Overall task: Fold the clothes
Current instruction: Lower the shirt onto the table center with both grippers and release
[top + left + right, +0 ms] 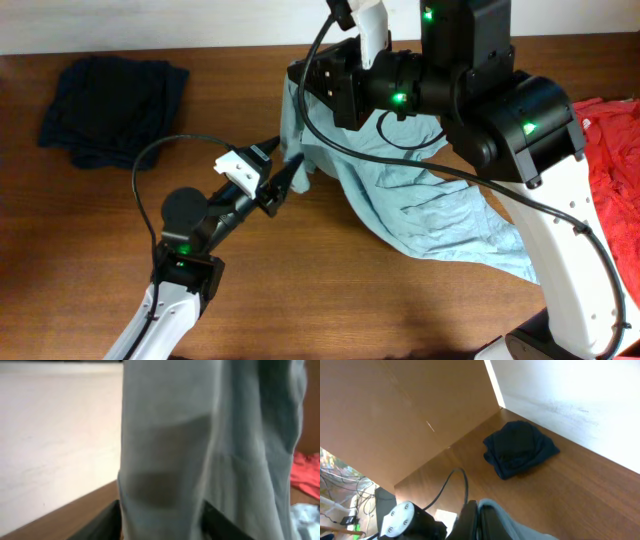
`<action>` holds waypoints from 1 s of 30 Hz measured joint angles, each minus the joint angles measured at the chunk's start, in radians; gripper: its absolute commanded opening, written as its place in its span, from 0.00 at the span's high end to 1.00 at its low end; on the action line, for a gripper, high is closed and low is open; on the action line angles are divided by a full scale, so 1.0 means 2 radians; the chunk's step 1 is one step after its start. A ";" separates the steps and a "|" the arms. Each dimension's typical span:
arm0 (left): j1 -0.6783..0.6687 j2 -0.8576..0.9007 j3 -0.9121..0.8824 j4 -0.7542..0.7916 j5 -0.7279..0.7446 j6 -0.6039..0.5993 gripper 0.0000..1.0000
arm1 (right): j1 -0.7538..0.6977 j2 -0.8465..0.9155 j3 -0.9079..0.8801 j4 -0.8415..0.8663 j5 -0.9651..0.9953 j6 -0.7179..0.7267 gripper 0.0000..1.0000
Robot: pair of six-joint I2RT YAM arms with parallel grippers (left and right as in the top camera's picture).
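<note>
A pale grey-teal T-shirt (430,210) hangs from my right gripper (302,76) at the back centre, and its lower part trails to the right across the table. In the right wrist view my right gripper (478,506) is shut on a fold of the T-shirt (520,529). My left gripper (290,178) is at the hanging left edge, lower down. In the left wrist view the T-shirt (200,435) fills the gap between the dark fingers (100,529), which stand apart on either side of it.
A dark navy garment (110,100) lies crumpled at the back left of the wooden table (350,300). A red shirt (612,150) lies at the right edge. The right arm's white base (570,290) stands at the front right. A black cable (145,170) loops by the left arm.
</note>
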 measured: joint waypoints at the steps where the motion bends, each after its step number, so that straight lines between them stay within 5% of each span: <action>1: 0.000 -0.001 0.000 0.002 -0.002 0.000 0.57 | 0.000 0.000 0.000 -0.003 0.000 0.000 0.96; 18: 0.056 -0.056 0.002 -0.152 -0.123 0.004 0.59 | 0.000 0.001 -0.018 -0.095 0.027 0.000 0.96; 30: 0.060 -0.056 0.002 -0.173 -0.170 0.035 0.59 | 0.026 0.002 -0.147 -0.086 0.030 0.000 0.96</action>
